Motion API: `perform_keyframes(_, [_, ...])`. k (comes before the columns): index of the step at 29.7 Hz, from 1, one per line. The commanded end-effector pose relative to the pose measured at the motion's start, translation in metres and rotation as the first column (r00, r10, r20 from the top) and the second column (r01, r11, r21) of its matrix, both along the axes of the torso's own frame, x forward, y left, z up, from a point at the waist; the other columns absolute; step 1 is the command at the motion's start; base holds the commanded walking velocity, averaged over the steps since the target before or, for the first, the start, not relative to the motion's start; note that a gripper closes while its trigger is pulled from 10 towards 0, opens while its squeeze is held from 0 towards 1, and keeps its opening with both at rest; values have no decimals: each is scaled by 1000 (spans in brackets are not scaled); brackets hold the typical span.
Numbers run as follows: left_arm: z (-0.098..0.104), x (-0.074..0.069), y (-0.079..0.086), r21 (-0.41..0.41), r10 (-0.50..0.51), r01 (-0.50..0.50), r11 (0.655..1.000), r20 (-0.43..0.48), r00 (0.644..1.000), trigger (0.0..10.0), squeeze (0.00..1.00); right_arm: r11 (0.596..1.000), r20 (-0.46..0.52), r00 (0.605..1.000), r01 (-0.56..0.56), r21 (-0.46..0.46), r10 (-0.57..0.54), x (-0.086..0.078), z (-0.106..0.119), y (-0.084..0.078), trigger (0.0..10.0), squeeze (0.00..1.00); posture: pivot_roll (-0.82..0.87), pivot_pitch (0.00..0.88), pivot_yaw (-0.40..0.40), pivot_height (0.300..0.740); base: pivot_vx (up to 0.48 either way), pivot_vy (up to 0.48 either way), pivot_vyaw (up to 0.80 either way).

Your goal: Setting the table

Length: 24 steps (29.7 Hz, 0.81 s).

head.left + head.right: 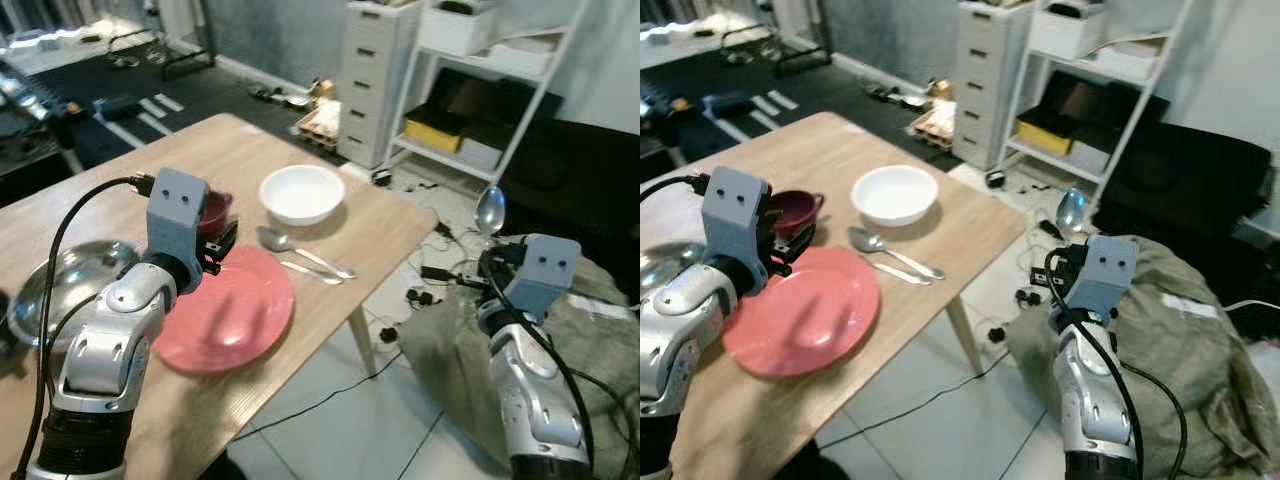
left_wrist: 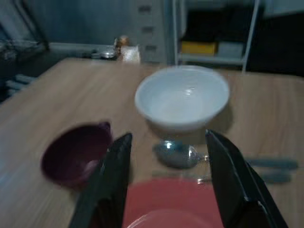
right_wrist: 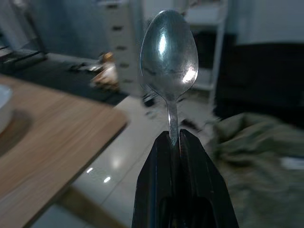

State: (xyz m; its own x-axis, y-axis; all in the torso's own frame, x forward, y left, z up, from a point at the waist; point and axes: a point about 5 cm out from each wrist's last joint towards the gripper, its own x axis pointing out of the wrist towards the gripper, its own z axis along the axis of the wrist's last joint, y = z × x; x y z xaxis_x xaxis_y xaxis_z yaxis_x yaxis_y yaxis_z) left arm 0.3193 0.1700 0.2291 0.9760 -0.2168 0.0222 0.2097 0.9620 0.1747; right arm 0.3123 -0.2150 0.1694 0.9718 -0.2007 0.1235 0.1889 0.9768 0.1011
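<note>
Indoors — wooden table (image 1: 330, 250), tiled floor (image 1: 340, 420) beside.

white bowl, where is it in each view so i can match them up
Left eye view: white bowl upper middle, on the table near its far edge, beyond the lying spoon.
Right eye view: left of centre, same spot.
Left wrist view: upper centre, beyond the open left claw.
Right wrist view: a white rim at the far left edge, probably the bowl.
Shared landmark: the table.
</note>
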Motion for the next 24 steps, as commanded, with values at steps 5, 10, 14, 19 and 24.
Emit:
perform_keyframes(5, [-8, -1, 5, 6, 19, -18, 1000, -30, 999, 10000, 0, 1000, -21, 1000, -4, 6, 4, -2, -7, 3, 10000, 0, 24, 16, 90, 740, 0, 0, -800])
perform_keyframes(10, [-10, -1, 4, 6, 18, -18, 1000, -35, 999, 10000, 0, 1000, -24, 1000, -6, 3, 6, -3, -7, 3, 10000, 0, 22, 18, 90, 740, 0, 0, -800])
perform_keyframes(14, [-11, -1, 4, 6, 18, -18, 1000, -36, 999, 10000, 0, 1000, -25, 1000, -6, 1, 6, -3, -8, 3, 10000, 0, 21, 18, 90, 740, 0, 0, -800])
perform_keyframes(19, [-11, -1, 4, 7, 18, -17, 1000, -36, 999, 10000, 0, 1000, -25, 1000, -6, 1, 6, -3, -8, 3, 10000, 0, 21, 17, 92, 740, 0, 0, -800])
perform_keyframes(24, [-12, 0, 5, 10, 18, -18, 1000, -39, 999, 10000, 0, 1000, -24, 1000, -9, 1, 10, -2, -8, 5, 10000, 0, 21, 17, 91, 740, 0, 0, -800])
